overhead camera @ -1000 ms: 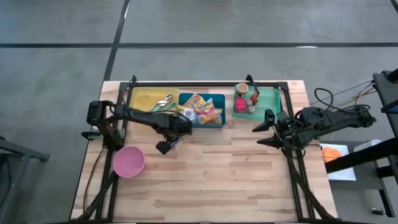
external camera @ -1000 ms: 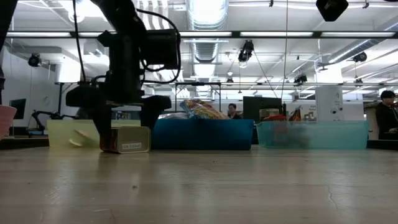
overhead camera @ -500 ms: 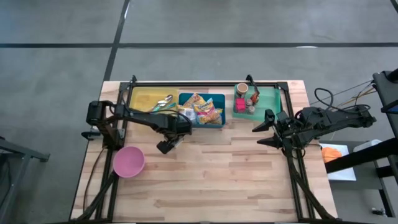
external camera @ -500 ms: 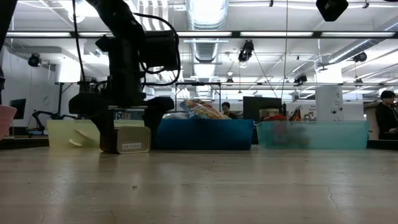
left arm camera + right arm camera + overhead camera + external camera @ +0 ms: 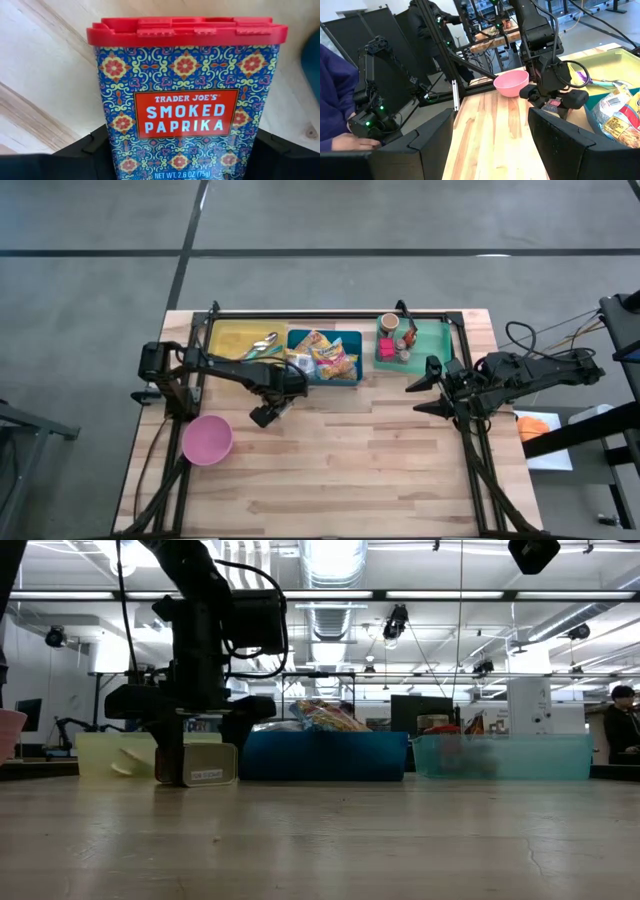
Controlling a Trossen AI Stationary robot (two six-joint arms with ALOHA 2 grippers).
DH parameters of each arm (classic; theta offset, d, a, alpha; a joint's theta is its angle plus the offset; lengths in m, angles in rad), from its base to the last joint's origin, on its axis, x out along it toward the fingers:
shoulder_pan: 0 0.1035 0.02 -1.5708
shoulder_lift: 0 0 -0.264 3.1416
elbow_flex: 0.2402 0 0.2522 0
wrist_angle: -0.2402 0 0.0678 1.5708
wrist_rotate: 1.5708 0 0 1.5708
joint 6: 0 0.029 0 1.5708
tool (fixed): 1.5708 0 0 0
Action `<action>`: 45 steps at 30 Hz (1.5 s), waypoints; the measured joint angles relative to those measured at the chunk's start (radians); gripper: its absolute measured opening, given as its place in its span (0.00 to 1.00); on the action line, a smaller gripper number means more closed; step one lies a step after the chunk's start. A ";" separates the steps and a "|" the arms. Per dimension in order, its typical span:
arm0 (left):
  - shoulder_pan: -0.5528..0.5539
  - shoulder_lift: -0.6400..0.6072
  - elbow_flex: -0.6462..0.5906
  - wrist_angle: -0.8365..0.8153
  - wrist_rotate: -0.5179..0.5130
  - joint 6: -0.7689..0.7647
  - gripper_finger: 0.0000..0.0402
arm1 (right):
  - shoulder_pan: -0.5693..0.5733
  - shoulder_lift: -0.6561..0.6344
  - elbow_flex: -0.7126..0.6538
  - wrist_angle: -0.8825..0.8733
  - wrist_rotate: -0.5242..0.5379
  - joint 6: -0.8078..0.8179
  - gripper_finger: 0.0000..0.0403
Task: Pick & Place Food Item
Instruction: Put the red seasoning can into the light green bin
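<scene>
Pale wood table [image 5: 350,450], left claw [image 5: 196,762] astride paprika tin [image 5: 185,100], grip unclear, right claw [image 5: 425,391] open, strip-lit workshop behind

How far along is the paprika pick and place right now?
Done: the paprika tin is out of the bins and lies on the table in front of the yellow bin. In hand: the left end effector points down over it, fingers either side of the tin; a firm grip cannot be confirmed. Left: lifting it and placing it; the pink bowl looks empty. The right end effector waits open at the right.
</scene>
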 joint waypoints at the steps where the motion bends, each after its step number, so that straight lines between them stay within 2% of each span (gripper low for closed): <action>1: 0.000 0.000 0.000 0.000 0.000 0.001 0.72 | 0.000 0.000 0.000 0.000 0.000 0.000 0.63; 7: 0.000 0.000 0.000 0.013 0.000 0.077 0.72 | 0.000 0.000 0.000 0.000 0.000 0.000 0.63; 13: 0.000 -0.003 0.000 0.032 0.003 0.256 0.72 | 0.000 0.000 0.000 0.000 0.000 0.000 0.63; 19: -0.001 -0.011 0.000 0.049 0.014 0.265 0.72 | 0.000 0.000 0.000 0.000 0.000 0.000 0.63; 25: -0.003 -0.035 0.008 0.074 0.006 0.379 0.72 | 0.000 0.000 0.000 0.000 0.000 0.000 0.63; 33: -0.032 -0.037 0.008 0.082 0.006 0.397 0.72 | 0.000 0.000 0.000 0.000 0.000 0.000 0.63; 38: -0.041 -0.039 0.013 0.117 0.016 0.489 0.72 | 0.000 0.000 0.000 0.000 0.000 0.000 0.63; 45: -0.043 -0.045 0.015 0.131 0.013 0.525 0.72 | 0.000 0.000 0.000 0.000 0.000 0.000 0.63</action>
